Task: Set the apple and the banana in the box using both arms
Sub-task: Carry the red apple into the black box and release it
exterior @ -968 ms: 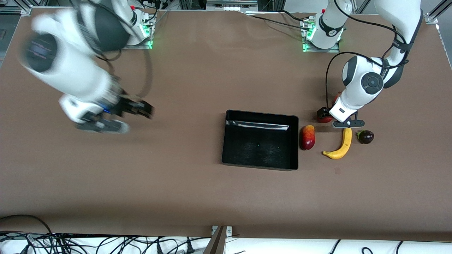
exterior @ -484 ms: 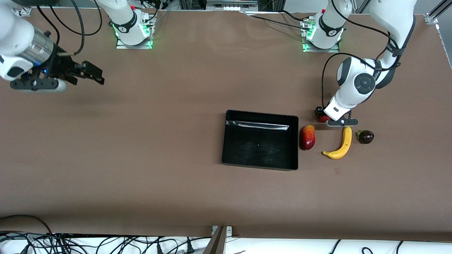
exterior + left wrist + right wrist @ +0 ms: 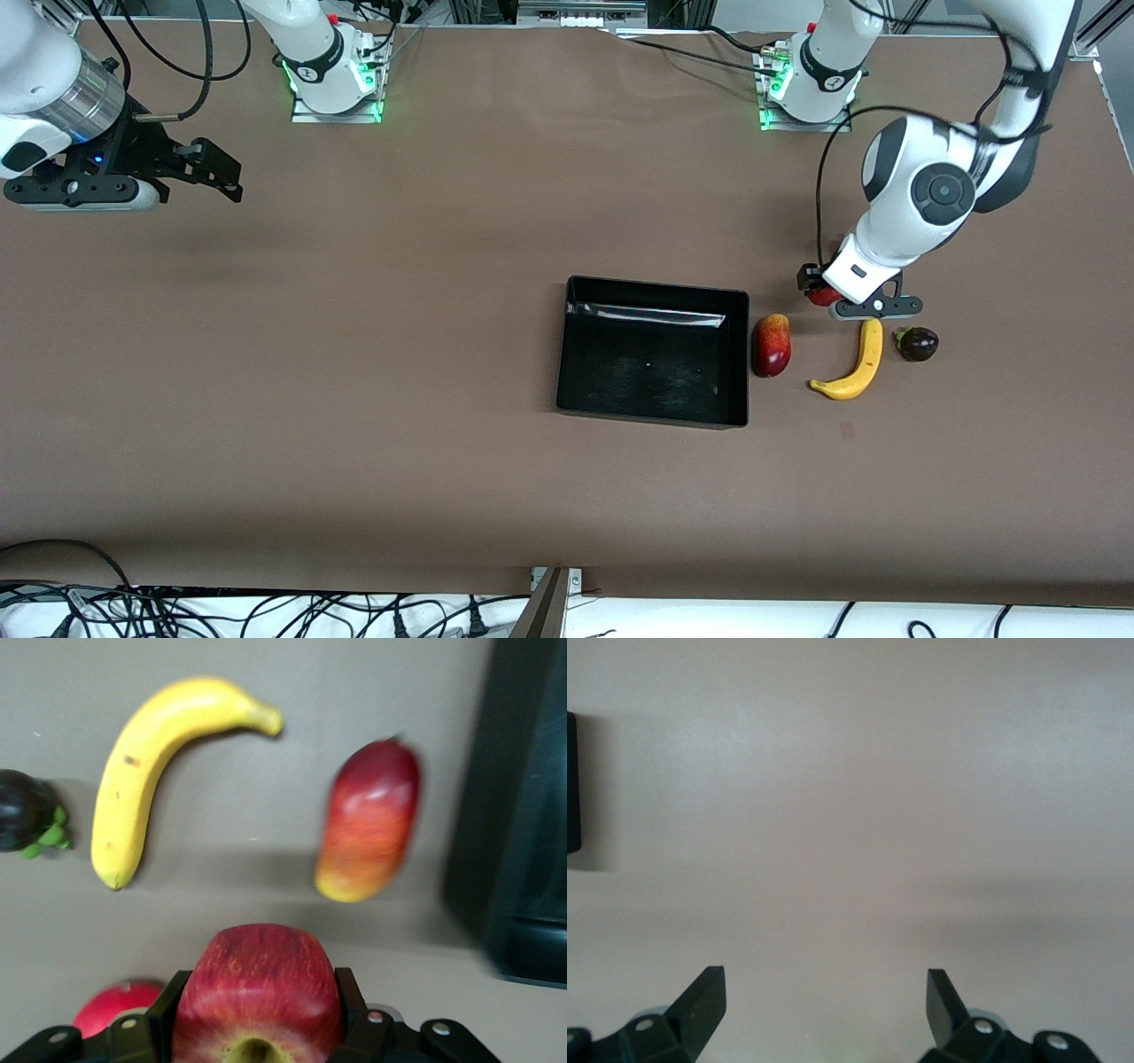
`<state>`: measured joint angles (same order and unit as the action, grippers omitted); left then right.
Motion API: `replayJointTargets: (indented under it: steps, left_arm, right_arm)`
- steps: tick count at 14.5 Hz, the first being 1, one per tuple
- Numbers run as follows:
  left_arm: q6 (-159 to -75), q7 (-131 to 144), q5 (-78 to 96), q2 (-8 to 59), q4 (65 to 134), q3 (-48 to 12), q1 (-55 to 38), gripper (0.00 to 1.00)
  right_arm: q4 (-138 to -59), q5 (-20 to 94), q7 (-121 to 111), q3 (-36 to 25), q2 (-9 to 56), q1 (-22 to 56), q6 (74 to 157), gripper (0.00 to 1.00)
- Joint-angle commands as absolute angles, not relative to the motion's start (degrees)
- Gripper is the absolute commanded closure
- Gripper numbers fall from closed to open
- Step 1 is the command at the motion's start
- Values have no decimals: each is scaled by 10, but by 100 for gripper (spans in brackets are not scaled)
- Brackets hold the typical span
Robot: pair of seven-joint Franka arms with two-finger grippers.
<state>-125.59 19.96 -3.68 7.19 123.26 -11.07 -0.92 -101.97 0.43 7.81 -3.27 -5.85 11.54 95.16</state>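
While the left hand point(image 3: 257, 1028) grips the small round red apple with yellow-orange streaks point(image 3: 257, 992), its carry to the bin is the risky part.
Nearest the front camera, the long curved yellow banana point(image 3: 852, 363) lies on the brown desk point(image 3: 354, 443), beside the elongated red-and-yellow mango point(image 3: 771, 346) that sits just beside the shallow glossy black plastic box point(image 3: 653, 352) and so stands between the fruit cluster and the box. A dark purple round fruit point(image 3: 918, 343) lies near the banana, toward the left arm's end. Clamped by only 2 narrow fingers point(image 3: 168, 1005), the apple could twist loose if swung fast, dropping short onto the mango or the box's rim. A plain red fruit point(image 3: 115, 1010) shows just under the hand; a low path may nudge it. Farthest off, the right hand point(image 3: 199, 173) waits with fingers apart over bare desk at the right arm's end.
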Motion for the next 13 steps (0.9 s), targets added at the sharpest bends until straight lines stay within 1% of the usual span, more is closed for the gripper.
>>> replayJointTargets:
  steps: [1, 2, 3, 4, 5, 7, 8, 13]
  left_arm:
    - [-1157, 324, -23, 153, 1063, -173, -15, 86]
    - [-1155, 381, -23, 187, 1017, -191, -18, 85]
    - [-1157, 430, -25, 217, 991, -198, -32, 84]
    - [-1166, 469, -30, 245, 975, -197, -49, 84]
    - [-1193, 495, -30, 271, 963, -197, -56, 83]
    - [-1245, 514, -32, 313, 971, -194, -60, 83]
    - [-1255, 515, -33, 329, 974, -194, -61, 80]
    - [-1259, 536, -62, 369, 989, -194, -81, 75]
  right_arm:
    - [-994, -14, 67, -23, -42, 102, 954, 0]
    - [-991, -15, 67, -24, -40, 101, 954, 0]
    - [-991, -22, 69, -25, -40, 101, 954, 0]
    - [-987, -24, 70, -25, -40, 101, 954, 0]
    - [-978, -30, 72, -25, -40, 102, 953, 0]
    - [-972, -40, 72, -25, -40, 100, 954, 0]
    - [-973, -49, 75, -25, -37, 100, 955, 0]
    - [-964, -41, 111, -24, -19, 105, 953, 0]
